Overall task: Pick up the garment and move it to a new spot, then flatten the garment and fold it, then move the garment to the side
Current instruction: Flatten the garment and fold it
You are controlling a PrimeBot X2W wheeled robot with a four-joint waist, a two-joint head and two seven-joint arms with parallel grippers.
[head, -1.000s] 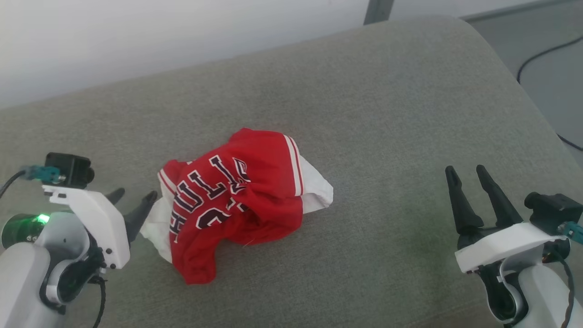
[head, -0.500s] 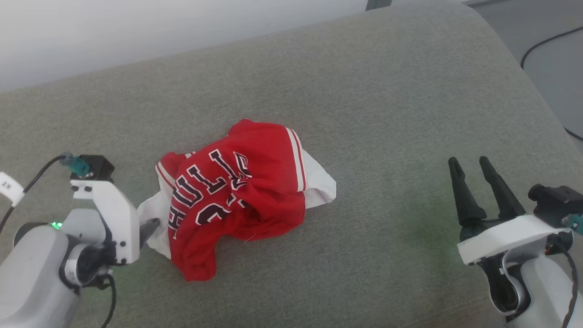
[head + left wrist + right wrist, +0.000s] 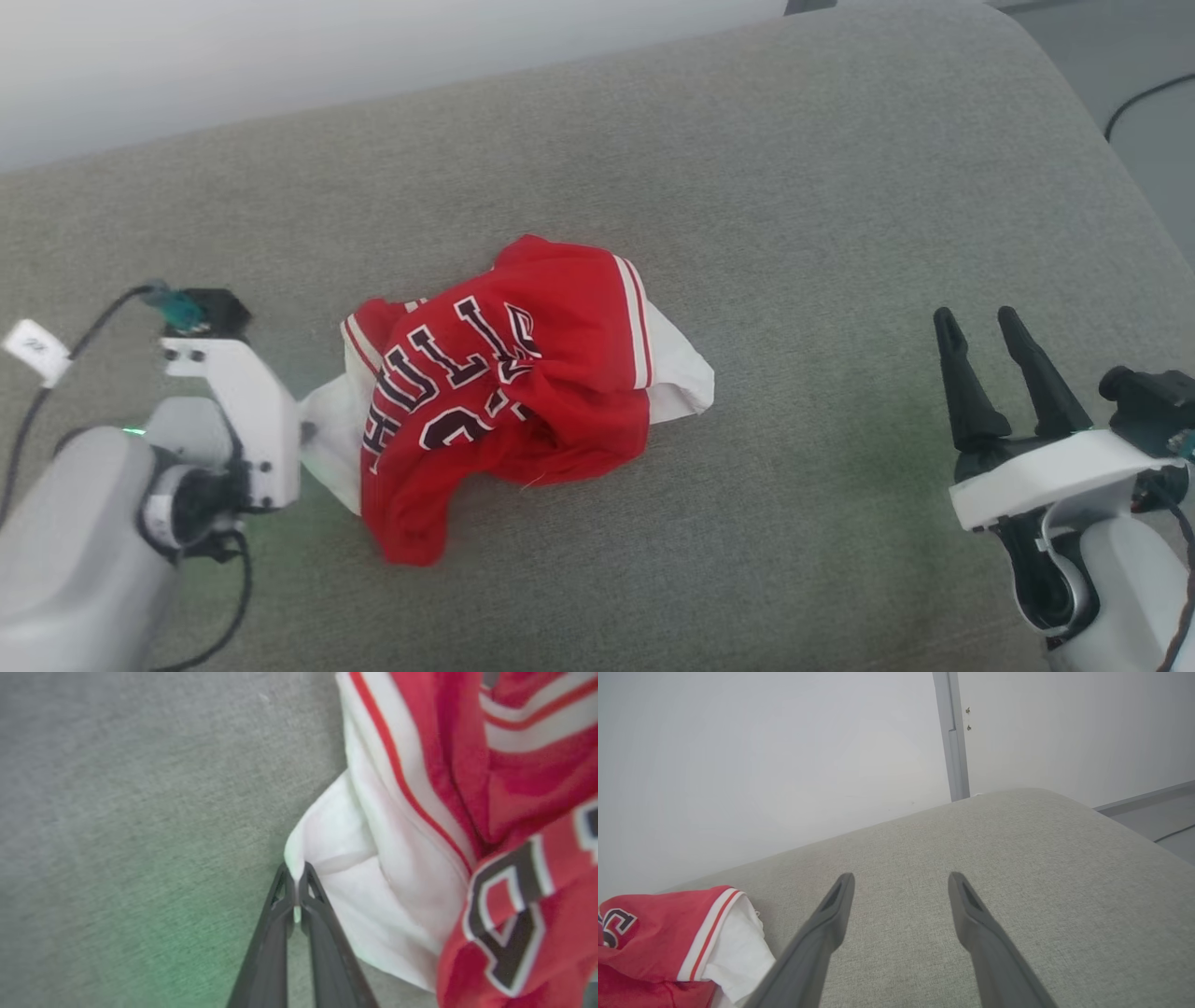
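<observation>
A broad grey woven-fabric cushion with a rounded far edge (image 3: 794, 187) spreads under both pincers. Beyond it, ahead of the right pincer (image 3: 976, 317), stands a plain pale wall (image 3: 761, 742) with a narrow grey upright strip (image 3: 951, 742). Off that pincer's right, past the cushion's edge, lies a grey floor (image 3: 1153, 42) crossed by a thin dark cable (image 3: 1176, 833).

The left pincer (image 3: 295, 879) is pressed shut, its two long dark fingers (image 3: 268, 952) pinching the tip of a white fabric corner of the small red jersey top with black white-outlined letters and white-striped trim (image 3: 504, 392). The top lies crumpled on the cushion, bunching away to that pincer's right; its white lining touches the fingertips, and the red lettered part sits just beyond. A green glow tints the cushion beside the left pincer.

The right pincer is spread wide and grips nothing, above bare cushion. The jersey top is well apart, off to its left, with nothing between them.

A small white paper tag (image 3: 35, 347) hangs on a cable behind the left pincer.
</observation>
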